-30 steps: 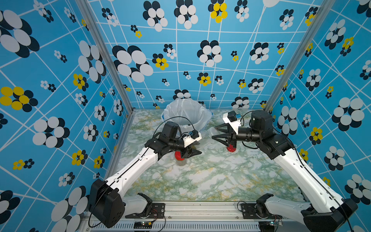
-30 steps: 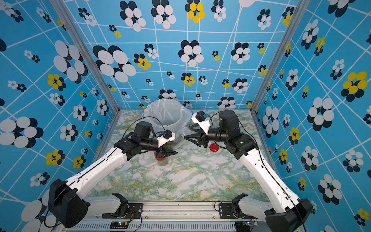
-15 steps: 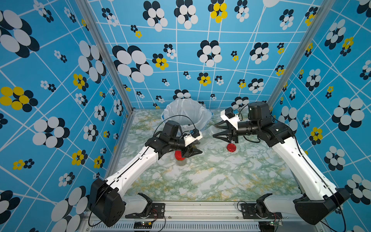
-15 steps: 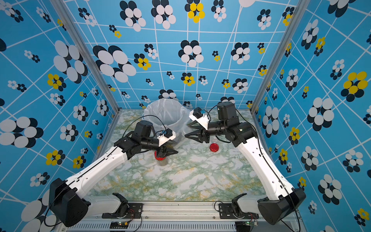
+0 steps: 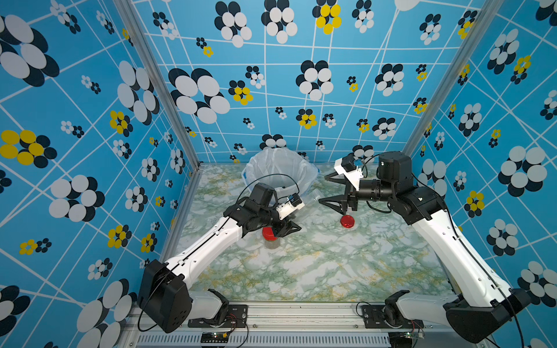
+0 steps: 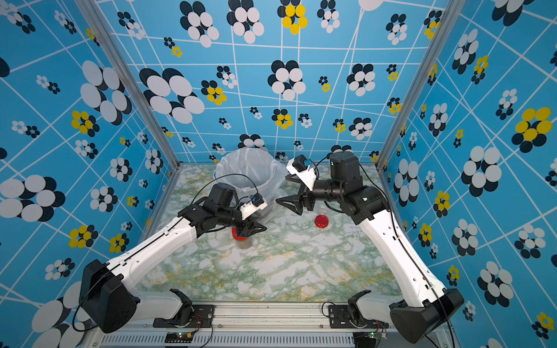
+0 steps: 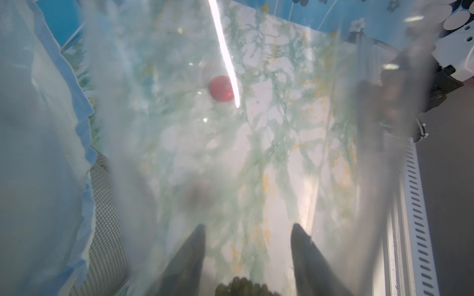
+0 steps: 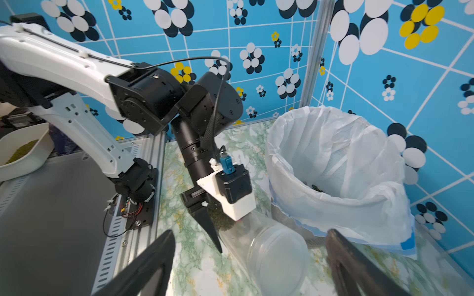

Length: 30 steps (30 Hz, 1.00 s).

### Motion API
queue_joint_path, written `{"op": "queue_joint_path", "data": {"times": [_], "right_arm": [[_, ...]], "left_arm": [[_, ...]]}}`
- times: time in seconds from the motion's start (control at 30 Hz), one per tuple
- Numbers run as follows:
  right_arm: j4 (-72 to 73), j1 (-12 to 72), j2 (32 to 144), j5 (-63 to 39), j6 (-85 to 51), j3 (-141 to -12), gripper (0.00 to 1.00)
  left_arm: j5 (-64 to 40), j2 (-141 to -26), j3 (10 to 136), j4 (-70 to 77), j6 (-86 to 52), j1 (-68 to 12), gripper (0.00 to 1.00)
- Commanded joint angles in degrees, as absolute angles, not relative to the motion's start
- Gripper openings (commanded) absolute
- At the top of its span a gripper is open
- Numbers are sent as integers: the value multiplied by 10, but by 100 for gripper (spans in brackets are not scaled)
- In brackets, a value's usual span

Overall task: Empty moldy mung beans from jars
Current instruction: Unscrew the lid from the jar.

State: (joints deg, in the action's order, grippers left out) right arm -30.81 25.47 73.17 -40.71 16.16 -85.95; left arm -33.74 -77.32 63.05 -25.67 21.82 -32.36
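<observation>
marbled green tabletop (image 5: pixel 316 265) | left hand (image 7: pixel 248 228) grips clear cylindrical jar (image 8: pixel 269 246) | right hand (image 5: pixel 323 189) spread wide

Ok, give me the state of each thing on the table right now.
Left gripper: shut on tall jar.
Right gripper: open, empty.
Tall jar: tilted, no lid seen.
Bin: open, bag-lined.
Beans: some in tall jar, a few in bin.
Left red jar: upright, lid on.
Right red jar: lid on, seemingly on its side.
</observation>
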Motion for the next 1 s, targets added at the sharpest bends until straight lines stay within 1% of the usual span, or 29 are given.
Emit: {"op": "queue_joint_path", "data": {"times": [0.0,0.03,0.13,0.33,0.4,0.7,0.83,0.97], "right_arm": [[-250,257,716,-281,29,-843,96],[-242,257,713,-245,-5,-839,96],[-223,258,703,-179,-86,-821,96],[-207,284,693,-125,-197,-789,95],[-220,295,698,-122,-218,-796,93],[-261,325,718,-127,-254,-795,92],[-249,326,722,-149,-277,-774,92],[-227,329,725,-161,-301,-758,89]], "left_arm": [[-306,-754,615,-229,202,-335,33],[-306,-747,609,-219,200,-336,33],[-302,-730,590,-186,189,-337,33],[-281,-725,592,-176,181,-342,33],[-270,-724,591,-172,181,-343,33],[-252,-724,593,-167,172,-343,33],[-246,-724,588,-164,177,-343,33],[-246,-721,585,-161,173,-343,33]]}}
